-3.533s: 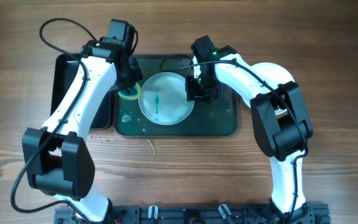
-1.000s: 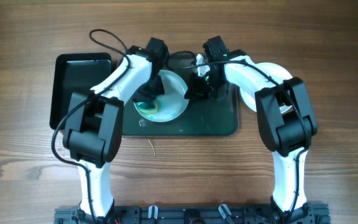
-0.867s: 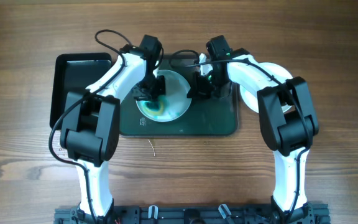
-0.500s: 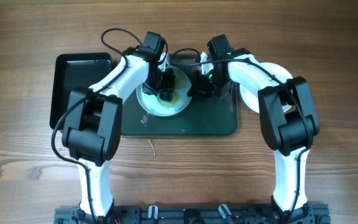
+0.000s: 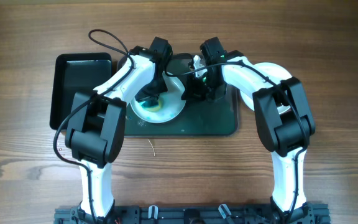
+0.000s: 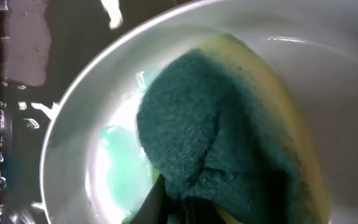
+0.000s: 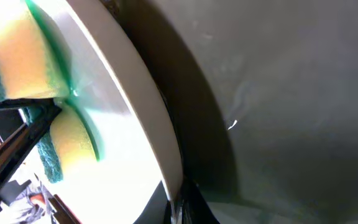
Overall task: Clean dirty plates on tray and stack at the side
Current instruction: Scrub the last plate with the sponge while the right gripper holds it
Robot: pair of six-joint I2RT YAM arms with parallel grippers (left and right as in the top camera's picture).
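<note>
Sponge [image 6: 216,137] on plate [image 6: 340,81]; bin [image 5: 82,87] L of tray [image 5: 216,121]

Wooden table [image 5: 328,37] fills the overhead view: mid-brown boards, grain running left to right, darker streaks and knots. Lighting even and diffuse, with soft shadows only. Black mounting rail [image 5: 185,216] along the near edge.

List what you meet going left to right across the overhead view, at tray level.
Black bin → sponge on the white plate → right gripper at the plate's right rim.
</note>
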